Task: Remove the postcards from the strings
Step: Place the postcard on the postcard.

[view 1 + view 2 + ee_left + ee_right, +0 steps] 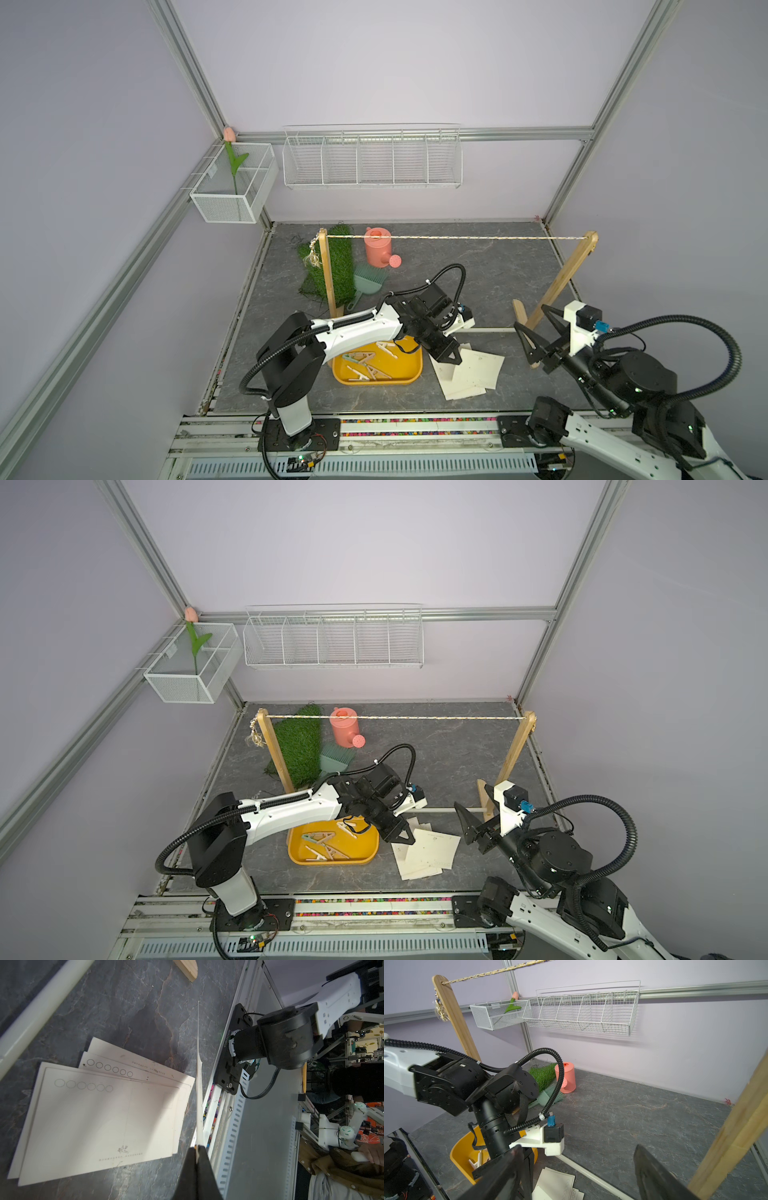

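The left pincer (196,1151) is shut tight on one postcard (200,1105). In the left wrist view this postcard is seen from its thin edge, so it looks like a skinny white strip sticking straight out from the black fingers (187,1169). The fingers pinch it by one end.

The pile of postcards (478,374) lies flat on the gray table (478,282), right under and beside the left pincer. They are spread out a bit like a fan, with the little round marks facing up. The pile sits just beside the yellow tray (418,372), which has clothespins (365,361) in it. Whether the held postcard touches the pile I cannot tell.

The string (457,237) runs between the two wooden posts, high above the table. It is bare.

The right pincer (529,316) has its two fingers wide apart and holds nothing. It is up in the air next to the right wooden post (561,282), apart from the pile.
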